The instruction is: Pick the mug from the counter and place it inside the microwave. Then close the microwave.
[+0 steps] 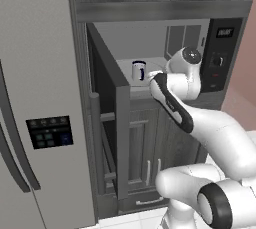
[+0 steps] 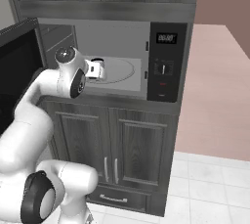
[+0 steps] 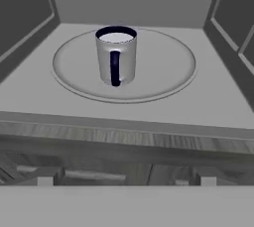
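The mug [image 3: 115, 55] stands upright on the round plate [image 3: 163, 67] inside the microwave [image 2: 167, 61], just ahead of my wide-open, empty end effector [image 3: 126, 184], so I should back out straight, then swing the door [image 1: 107, 123] shut gently.

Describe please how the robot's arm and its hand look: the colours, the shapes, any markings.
The arm is glossy white, made of thick rounded tube segments. Its joints are dark: a black ring with a grey cap at the base elbow, a black band along the forearm, a grey disc at the wrist. No cables are visible, but there is a small logo on the black forearm band. The hand is a small white block.
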Controlling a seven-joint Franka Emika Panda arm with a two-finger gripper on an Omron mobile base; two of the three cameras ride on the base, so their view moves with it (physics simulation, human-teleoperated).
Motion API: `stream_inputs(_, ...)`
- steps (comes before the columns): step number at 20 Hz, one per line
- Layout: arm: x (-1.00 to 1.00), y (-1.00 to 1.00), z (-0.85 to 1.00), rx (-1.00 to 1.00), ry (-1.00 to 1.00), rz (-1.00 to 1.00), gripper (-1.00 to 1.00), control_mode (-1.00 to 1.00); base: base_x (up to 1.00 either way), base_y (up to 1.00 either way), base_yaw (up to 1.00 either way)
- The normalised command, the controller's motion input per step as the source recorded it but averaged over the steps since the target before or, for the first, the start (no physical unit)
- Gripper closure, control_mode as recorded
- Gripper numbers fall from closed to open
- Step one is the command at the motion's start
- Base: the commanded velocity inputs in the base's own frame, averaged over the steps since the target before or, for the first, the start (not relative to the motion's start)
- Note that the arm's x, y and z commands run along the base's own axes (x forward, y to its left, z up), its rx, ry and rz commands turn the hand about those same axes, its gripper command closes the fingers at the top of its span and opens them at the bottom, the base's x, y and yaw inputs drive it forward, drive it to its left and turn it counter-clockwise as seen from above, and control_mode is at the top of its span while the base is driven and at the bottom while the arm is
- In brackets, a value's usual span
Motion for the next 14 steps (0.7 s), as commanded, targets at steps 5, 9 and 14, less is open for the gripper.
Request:
stream_inputs(5, -0.54, 0.00, 0.53, 0.00, -0.04, 0.00, -1.00, -1.00, 0.00, 0.00, 0.00)
stream_inputs(9, -0.59, -0.03, 0.46, 0.00, 0.02, 0.00, -1.00, -1.00, 0.00, 0.00, 0.00)
stream_inputs(14, -0.55, -0.12, 0.13, 0.00, 0.13, 0.00, -1.00, -1.00, 0.00, 0.00, 0.00)
